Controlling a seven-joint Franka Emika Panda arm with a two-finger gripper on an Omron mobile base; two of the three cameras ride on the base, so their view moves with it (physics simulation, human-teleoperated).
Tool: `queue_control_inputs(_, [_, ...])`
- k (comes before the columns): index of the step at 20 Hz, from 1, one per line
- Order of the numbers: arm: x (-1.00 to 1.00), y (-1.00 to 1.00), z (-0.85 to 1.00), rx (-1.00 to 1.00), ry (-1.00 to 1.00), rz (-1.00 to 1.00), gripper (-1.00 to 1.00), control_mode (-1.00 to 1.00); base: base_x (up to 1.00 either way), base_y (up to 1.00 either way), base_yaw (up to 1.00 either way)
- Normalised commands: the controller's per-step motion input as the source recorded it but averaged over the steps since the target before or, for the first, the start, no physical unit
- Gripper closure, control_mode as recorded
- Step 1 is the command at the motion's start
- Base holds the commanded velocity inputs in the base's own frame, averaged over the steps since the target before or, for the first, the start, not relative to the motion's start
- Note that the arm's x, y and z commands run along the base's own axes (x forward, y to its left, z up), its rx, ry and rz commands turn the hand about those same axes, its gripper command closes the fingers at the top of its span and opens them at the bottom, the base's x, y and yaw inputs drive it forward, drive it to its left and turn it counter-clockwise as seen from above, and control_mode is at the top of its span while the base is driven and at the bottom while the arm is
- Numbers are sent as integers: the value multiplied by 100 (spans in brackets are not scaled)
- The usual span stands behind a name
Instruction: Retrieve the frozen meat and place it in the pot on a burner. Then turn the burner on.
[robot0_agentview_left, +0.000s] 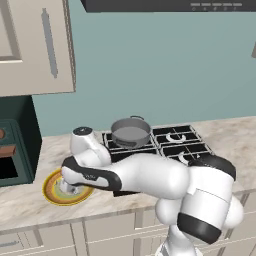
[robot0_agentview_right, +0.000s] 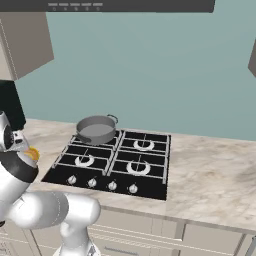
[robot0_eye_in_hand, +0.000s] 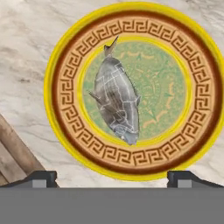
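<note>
Marble counter (robot0_agentview_right: 210, 175) running under a teal wall, with a black cooktop (robot0_agentview_right: 111, 162) set into it. Four burners on the cooktop, each a whitish ring under black grating; the front right one (robot0_agentview_right: 137, 167) bare. Grey pot (robot0_agentview_right: 96, 129) with two loop handles sitting on the back left burner, seen also in the left base view (robot0_agentview_left: 131, 132). White arm (robot0_agentview_left: 150, 175) bent low and reaching left of the cooktop, hand hanging over a plate (robot0_agentview_left: 52, 192). Plate well apart from the pot, lying flat on the counter to the cooktop's left: yellow rim, brown key-pattern band, green middle (robot0_eye_in_hand: 166, 83). Frozen meat (robot0_eye_in_hand: 117, 101) lying on the plate's green middle, a grey-white frosty lump shaped like a fish, narrow tail end toward the top of the hand view, untouched. Gripper (robot0_eye_in_hand: 113, 177) poised above the plate, jaws spread wide apart, nothing between them, both dark fingertips (robot0_eye_in_hand: 40, 177) at the bottom of the hand view, clear of the meat.
</note>
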Motion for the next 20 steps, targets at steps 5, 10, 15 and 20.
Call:
queue_control_inputs(5, [28, 23, -27, -3, 2, -2, -100, -100, 0, 0, 0])
queue_control_inputs(10, [13, 32, -18, -4, 0, 0, -100, -100, 0, 0, 0])
queue_control_inputs(15, [21, 10, -17, -4, 1, -1, -100, -100, 0, 0, 0])
queue_control_inputs(20, [34, 14, -15, -5, 4, -2, -100, -100, 0, 0, 0])
